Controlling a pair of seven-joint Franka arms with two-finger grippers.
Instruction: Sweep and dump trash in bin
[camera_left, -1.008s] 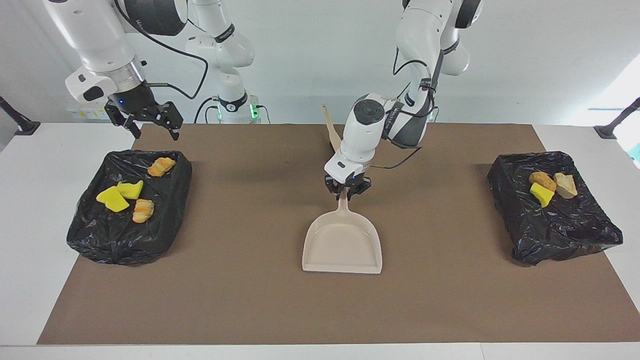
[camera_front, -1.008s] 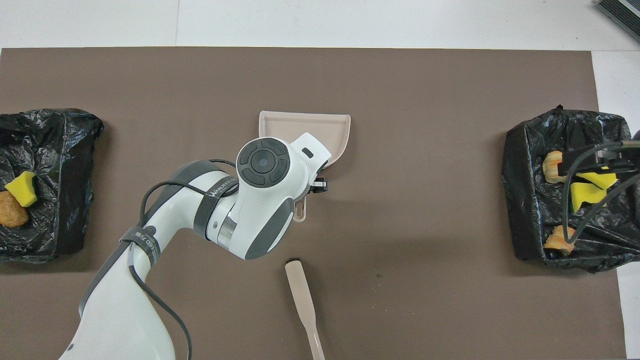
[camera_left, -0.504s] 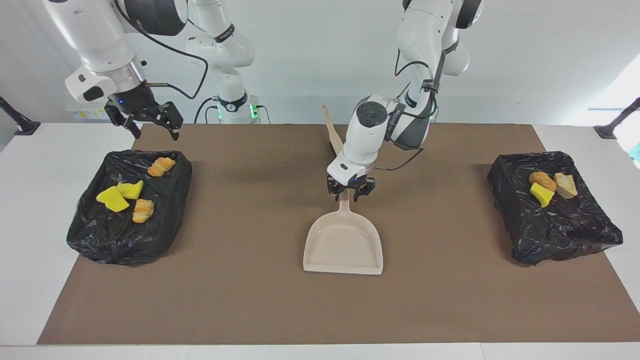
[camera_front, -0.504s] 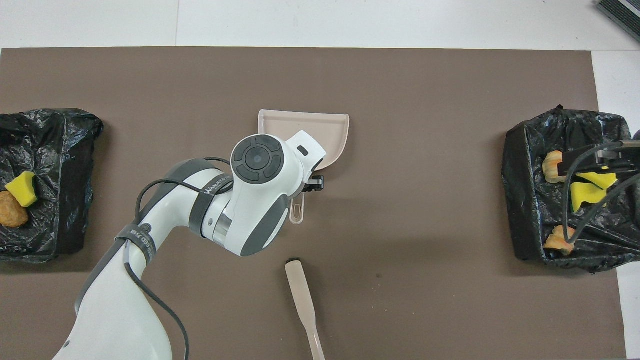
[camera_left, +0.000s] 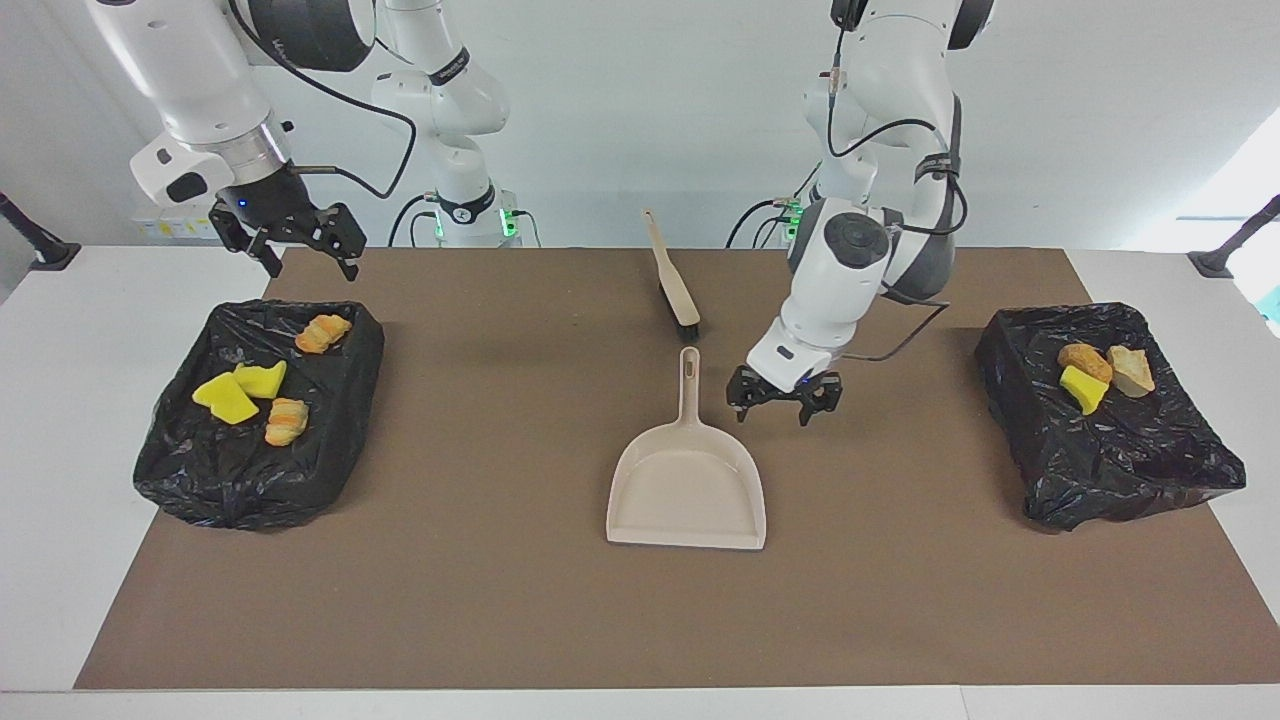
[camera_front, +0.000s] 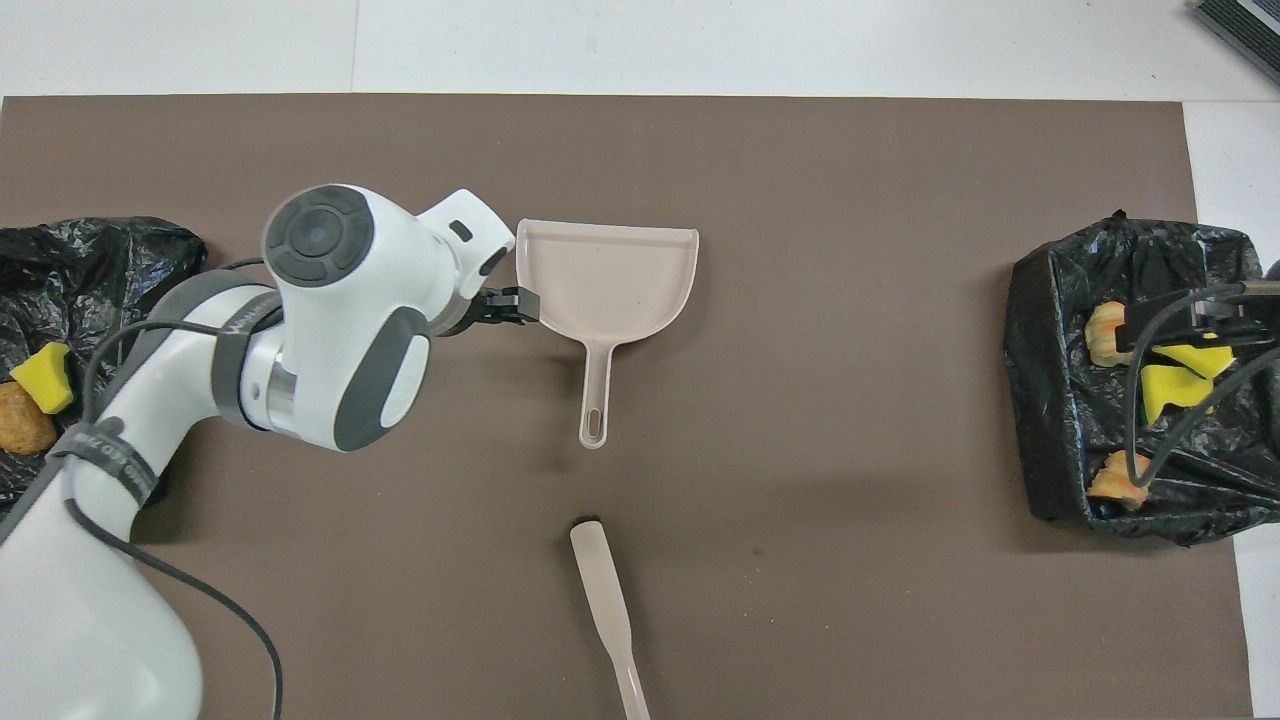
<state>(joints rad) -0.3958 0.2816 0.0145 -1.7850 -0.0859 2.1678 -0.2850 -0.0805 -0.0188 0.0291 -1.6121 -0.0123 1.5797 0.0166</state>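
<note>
Nearby, the dustpan (camera_left: 686, 480) lies flat beside the empty, open left tool (camera_left: 784, 396), the brush (camera_left: 672, 272) nearer the robots. Open and empty, the right tool (camera_left: 293, 243) hangs over a trash (camera_left: 238, 398)-filled bin (camera_left: 180, 470); overhead, cables hide part of it.

White table (camera_left: 60, 420), brown mat (camera_left: 500, 600), dustpan (camera_left: 686, 490), brush (camera_left: 672, 275), two black-lined bins (camera_left: 255, 420)

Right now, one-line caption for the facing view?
Empty dustpan on the mat, left gripper open beside it, trash in both bins.
</note>
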